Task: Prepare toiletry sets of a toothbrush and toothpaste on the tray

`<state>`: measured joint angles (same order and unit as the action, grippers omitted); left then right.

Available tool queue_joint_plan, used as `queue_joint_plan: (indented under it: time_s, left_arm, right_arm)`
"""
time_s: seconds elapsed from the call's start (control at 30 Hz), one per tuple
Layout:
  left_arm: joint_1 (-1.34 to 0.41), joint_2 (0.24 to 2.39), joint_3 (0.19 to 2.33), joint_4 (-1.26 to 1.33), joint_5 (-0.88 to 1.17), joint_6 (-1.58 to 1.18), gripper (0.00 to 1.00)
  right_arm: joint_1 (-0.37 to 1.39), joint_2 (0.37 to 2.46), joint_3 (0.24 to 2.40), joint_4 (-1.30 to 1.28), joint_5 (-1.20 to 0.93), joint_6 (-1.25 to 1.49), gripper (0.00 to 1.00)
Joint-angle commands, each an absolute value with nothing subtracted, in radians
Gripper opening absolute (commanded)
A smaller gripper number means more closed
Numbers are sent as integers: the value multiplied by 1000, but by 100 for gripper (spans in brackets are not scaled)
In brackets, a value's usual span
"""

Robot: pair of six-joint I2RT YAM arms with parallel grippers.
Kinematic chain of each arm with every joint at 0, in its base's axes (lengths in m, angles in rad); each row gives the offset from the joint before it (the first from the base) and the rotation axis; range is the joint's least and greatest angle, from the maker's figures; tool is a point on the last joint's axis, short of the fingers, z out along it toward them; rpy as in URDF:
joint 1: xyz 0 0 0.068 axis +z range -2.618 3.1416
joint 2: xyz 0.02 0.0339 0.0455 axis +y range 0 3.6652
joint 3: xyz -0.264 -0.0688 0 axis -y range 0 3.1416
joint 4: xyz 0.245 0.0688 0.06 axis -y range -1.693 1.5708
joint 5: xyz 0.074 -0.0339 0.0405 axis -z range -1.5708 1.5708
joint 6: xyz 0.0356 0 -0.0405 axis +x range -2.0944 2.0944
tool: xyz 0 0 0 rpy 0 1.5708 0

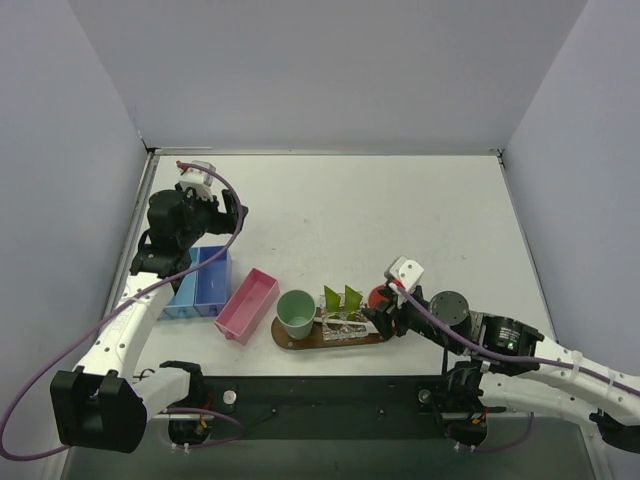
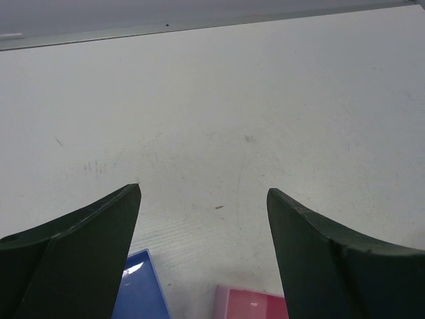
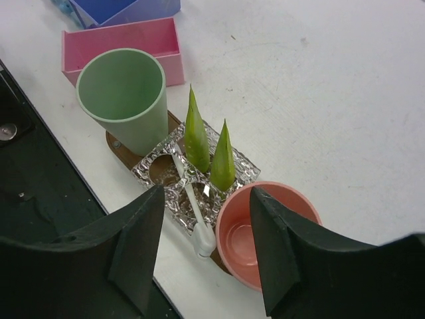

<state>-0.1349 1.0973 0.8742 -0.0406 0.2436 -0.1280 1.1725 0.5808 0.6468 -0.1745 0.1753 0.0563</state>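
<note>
I saw the toothbrush [image 3: 189,199] lying flat on the tray [image 3: 116,143]. Its long axis ran away from my right jaws, which hung parted and empty over its thicker near end. The left jaws were wide.

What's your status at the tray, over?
Left fingers open, empty, by blue bin. Right fingers open over pink cup at tray end. White stick lies on foil insert, next to green cup. Green cones stand close beside it.
</note>
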Motion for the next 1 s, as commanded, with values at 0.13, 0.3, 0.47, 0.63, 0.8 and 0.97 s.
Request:
queue_joint_plan:
  time_s: [0.13, 0.3, 0.47, 0.63, 0.8, 0.97]
  left_arm:
    - [-149, 1065, 888, 2, 256, -135, 87]
    - [-156, 1063, 897, -32, 253, -140, 87]
    - [-155, 1058, 905, -93, 210, -169, 87]
    - [-92, 1025, 891, -240, 95, -253, 87]
    - [105, 1023, 856, -408, 87, -336, 83]
    - [189, 1017, 873, -520, -118, -281, 79]
  right_arm:
    - [1177, 641, 753, -407, 213, 438, 44]
    - [1177, 630, 699, -365, 247, 506, 44]
    - [1117, 661, 765, -361, 253, 427, 46]
    - [918, 744, 900, -354, 50, 368, 47]
    - [769, 819, 994, -347, -95, 293, 47]
    - [623, 862, 1034, -305, -224, 267, 47]
